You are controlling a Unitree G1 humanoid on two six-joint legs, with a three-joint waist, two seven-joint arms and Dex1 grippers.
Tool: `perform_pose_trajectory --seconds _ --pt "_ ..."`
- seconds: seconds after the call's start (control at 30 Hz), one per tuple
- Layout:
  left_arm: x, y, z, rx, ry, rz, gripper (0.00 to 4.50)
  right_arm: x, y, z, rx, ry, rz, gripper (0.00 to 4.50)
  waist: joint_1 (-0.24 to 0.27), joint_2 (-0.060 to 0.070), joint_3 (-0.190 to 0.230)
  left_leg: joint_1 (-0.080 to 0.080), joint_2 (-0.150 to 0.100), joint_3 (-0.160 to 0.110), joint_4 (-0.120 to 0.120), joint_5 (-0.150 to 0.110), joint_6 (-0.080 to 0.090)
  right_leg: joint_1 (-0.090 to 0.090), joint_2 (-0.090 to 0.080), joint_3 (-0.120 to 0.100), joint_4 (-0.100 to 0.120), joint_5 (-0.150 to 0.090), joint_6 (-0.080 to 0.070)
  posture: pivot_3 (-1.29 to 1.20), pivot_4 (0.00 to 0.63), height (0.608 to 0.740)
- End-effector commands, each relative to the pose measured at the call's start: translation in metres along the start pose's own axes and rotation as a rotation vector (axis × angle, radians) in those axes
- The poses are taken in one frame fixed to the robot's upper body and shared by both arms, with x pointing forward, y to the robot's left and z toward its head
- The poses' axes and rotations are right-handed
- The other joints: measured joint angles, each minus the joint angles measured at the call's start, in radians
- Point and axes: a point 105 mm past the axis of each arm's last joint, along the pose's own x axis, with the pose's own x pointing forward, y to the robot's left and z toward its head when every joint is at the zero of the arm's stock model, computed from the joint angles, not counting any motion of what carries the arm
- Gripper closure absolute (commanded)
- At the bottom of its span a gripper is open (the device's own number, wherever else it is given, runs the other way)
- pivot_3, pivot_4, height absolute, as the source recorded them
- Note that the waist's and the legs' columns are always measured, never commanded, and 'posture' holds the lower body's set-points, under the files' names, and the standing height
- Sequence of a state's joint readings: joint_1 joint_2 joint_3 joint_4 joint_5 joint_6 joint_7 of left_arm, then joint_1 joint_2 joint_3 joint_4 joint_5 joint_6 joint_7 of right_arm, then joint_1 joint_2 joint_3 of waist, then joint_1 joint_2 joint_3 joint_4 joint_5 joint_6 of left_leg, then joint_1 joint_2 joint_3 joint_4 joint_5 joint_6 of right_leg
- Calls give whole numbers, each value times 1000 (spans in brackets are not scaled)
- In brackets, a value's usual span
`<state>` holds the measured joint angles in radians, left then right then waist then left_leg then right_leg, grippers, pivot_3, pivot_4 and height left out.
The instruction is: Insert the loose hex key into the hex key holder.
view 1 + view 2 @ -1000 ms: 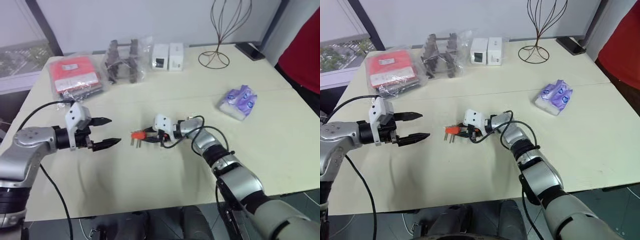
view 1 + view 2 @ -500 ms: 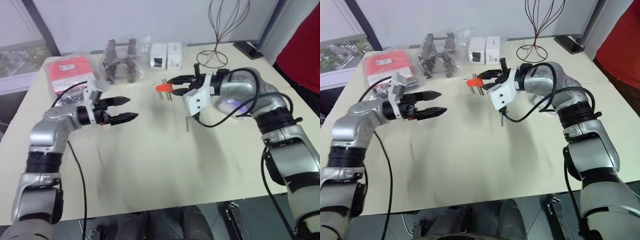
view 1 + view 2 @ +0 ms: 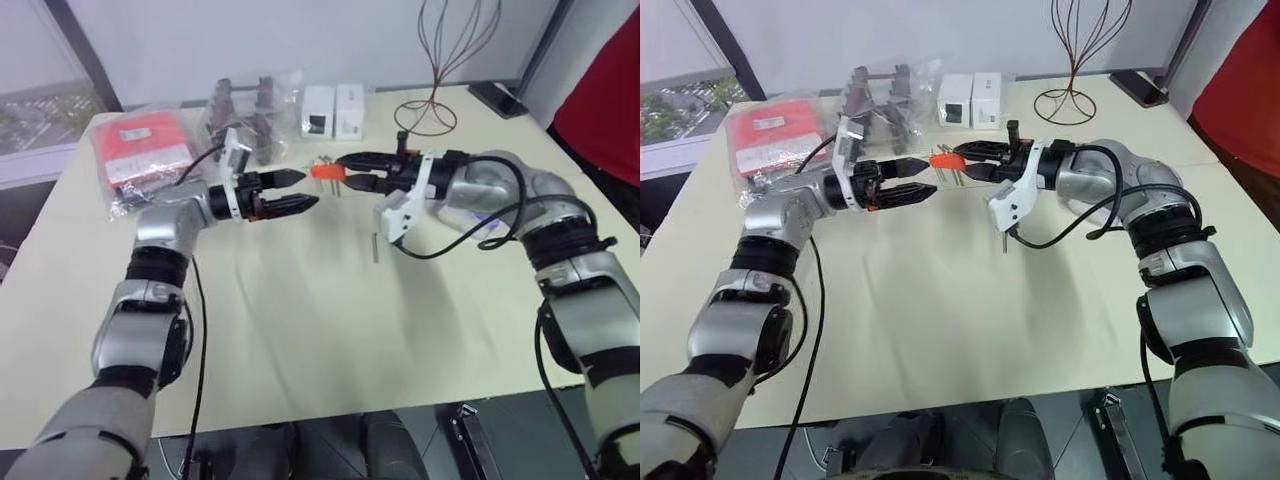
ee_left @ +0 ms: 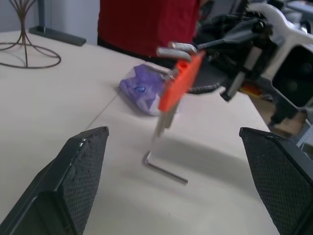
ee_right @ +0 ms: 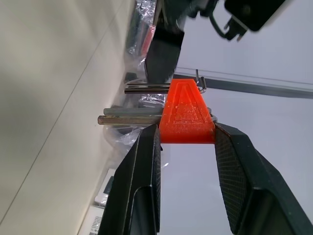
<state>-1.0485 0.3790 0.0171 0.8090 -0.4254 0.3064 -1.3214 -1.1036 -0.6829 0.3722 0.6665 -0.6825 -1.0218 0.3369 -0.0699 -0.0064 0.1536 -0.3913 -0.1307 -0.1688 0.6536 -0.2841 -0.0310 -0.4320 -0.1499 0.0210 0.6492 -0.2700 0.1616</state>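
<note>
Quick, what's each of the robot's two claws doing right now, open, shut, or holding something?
Left gripper: open, holding nothing.
Right gripper: shut on the hex key holder, lifted off the table.

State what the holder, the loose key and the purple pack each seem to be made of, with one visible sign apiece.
Holder: probably moulded plastic; matt orange-red, finely grained face.
Loose key: looks like steel; thin grey L-shaped rod with a dull sheen.
Purple pack: seemingly soft plastic film; glossy and crinkled.
</note>
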Motion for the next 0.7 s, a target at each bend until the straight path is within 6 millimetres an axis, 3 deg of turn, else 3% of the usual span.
perform_pose_trajectory --seconds 0.03,0.27,0.37,0.6,0.7 --pt "5 0 18 51 -42 -24 0 -3 -19 3 -19 -8 -73 3525 -1 0 0 0 0 0 0 0 0 0 0 0 0 0 0 0 150 740" --pt "16 -1 17 54 -43 -56 0 -2 -19 7 -4 -13 -79 3525 -2 0 0 0 0 0 0 0 0 0 0 0 0 0 0 0 150 740" --pt "20 -1 19 50 -60 -62 800 -1 -19 8 0 -16 -84 3525 -2 0 0 0 0 0 0 0 0 0 0 0 0 0 0 0 150 740" --pt "26 -2 20 43 -87 -67 4401 0 -17 13 16 -23 -80 3525 -1 0 0 0 0 0 2 0 0 0 0 0 0 0 0 0 150 740" --pt "26 -2 20 41 -90 -72 4458 0 -14 13 25 -21 -75 3525 -1 0 0 0 0 0 8 0 0 0 0 0 1 0 0 0 150 740"
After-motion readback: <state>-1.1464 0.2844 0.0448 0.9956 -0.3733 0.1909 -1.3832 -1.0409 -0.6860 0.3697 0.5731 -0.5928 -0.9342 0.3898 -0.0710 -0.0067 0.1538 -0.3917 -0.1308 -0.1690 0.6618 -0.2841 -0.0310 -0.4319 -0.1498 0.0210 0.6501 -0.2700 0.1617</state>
